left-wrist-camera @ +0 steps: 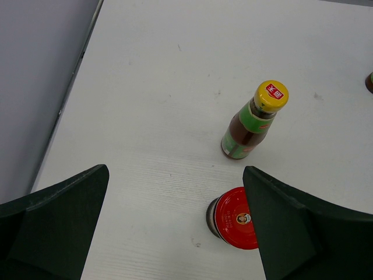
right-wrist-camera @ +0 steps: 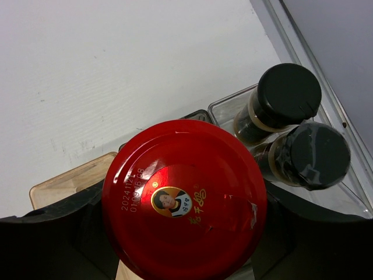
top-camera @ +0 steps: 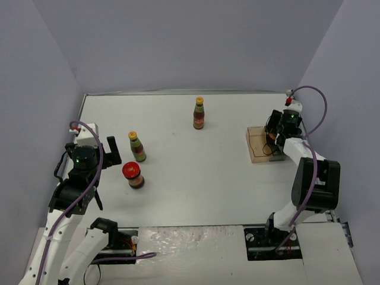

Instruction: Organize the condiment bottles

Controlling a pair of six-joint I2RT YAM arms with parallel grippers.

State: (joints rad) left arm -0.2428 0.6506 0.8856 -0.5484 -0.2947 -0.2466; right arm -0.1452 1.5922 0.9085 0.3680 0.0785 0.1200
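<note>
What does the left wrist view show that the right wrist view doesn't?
Left wrist only: an upright yellow-capped bottle, a free red-lidded jar standing near it, and the left fingers, open and empty. Right wrist only: the right fingers gripping a second red-lidded jar, two black-capped shakers and the brownish tray. Both: the white table.

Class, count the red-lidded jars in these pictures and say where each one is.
2. One red-lidded jar stands on the table before the left gripper; the other is clamped in the right gripper at the tray. Some of the tray is hidden.
</note>
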